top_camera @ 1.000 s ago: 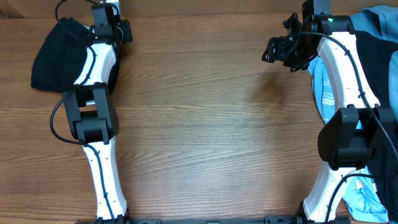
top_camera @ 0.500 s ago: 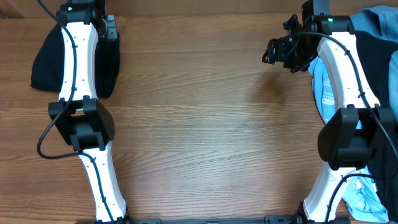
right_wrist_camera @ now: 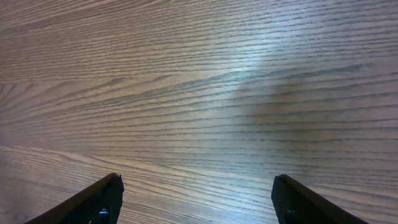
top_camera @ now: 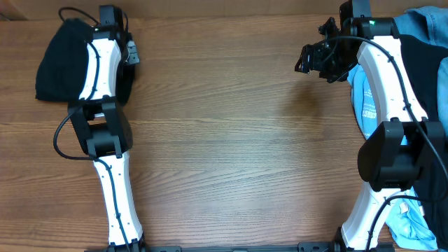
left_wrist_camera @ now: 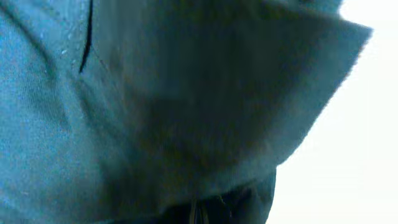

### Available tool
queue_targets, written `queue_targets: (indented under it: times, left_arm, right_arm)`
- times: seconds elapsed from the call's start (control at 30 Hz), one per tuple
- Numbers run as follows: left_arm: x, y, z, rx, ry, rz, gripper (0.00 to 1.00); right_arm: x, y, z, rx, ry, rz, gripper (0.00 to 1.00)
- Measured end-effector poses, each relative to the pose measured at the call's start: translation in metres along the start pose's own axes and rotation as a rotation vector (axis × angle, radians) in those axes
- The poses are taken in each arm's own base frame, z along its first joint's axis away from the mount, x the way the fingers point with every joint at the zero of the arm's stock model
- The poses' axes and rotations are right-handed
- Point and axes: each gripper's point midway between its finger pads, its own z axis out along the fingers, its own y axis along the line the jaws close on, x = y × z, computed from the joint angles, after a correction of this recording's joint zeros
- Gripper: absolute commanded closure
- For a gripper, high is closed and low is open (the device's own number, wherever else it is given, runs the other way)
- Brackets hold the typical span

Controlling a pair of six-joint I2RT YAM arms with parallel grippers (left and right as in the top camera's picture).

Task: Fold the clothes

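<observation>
A plain black garment (top_camera: 59, 63) lies bunched at the far left of the table. My left gripper (top_camera: 130, 52) is at its right edge, with the arm lying over the cloth. The left wrist view is filled by dark fabric (left_wrist_camera: 155, 112) very close to the lens, and the jaws are hidden there. My right gripper (top_camera: 308, 59) is open and empty above bare wood at the far right; its two fingertips (right_wrist_camera: 196, 199) are wide apart. More clothes are piled at the right edge: denim-blue (top_camera: 420, 21), black (top_camera: 428, 70) and light blue (top_camera: 364, 98).
The wooden table (top_camera: 231, 140) spans the view. More light blue cloth (top_camera: 409, 217) lies by the right arm's base at the near right corner. Both arm bases stand at the near edge.
My left arm swung left over the black garment, then back; its gripper now sits lower, at the garment's right edge. The right arm has not moved.
</observation>
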Motion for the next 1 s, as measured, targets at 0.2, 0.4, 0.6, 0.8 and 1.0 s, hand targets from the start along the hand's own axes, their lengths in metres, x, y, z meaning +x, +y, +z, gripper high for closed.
queue_targets:
  times: [0.2,0.4,0.6,0.8,1.0]
  left_arm:
    - [-0.007,-0.004,0.003,0.010,-0.033,-0.006,0.23]
    - [-0.013,-0.025,-0.038,0.037,-0.024,0.029,0.00]
    - [-0.059,-0.027,-0.263,0.209,-0.301,0.019,0.00]
    - [-0.042,-0.044,-0.325,0.299,-0.330,0.059,0.00]
    - [-0.041,-0.045,-0.320,0.300,-0.320,0.060,0.00]
  right_arm:
    - [-0.002,0.000,0.000,-0.001,-0.007,-0.004,0.12]
    - [-0.020,0.011,-0.023,-0.009,-0.078,-0.038,0.00]
    - [-0.013,0.059,-0.171,-0.026,-0.319,-0.145,0.00]
    - [0.089,0.093,-0.304,-0.047,-0.525,-0.219,0.00]
    - [0.145,0.102,-0.351,-0.059,-0.641,-0.259,0.00]
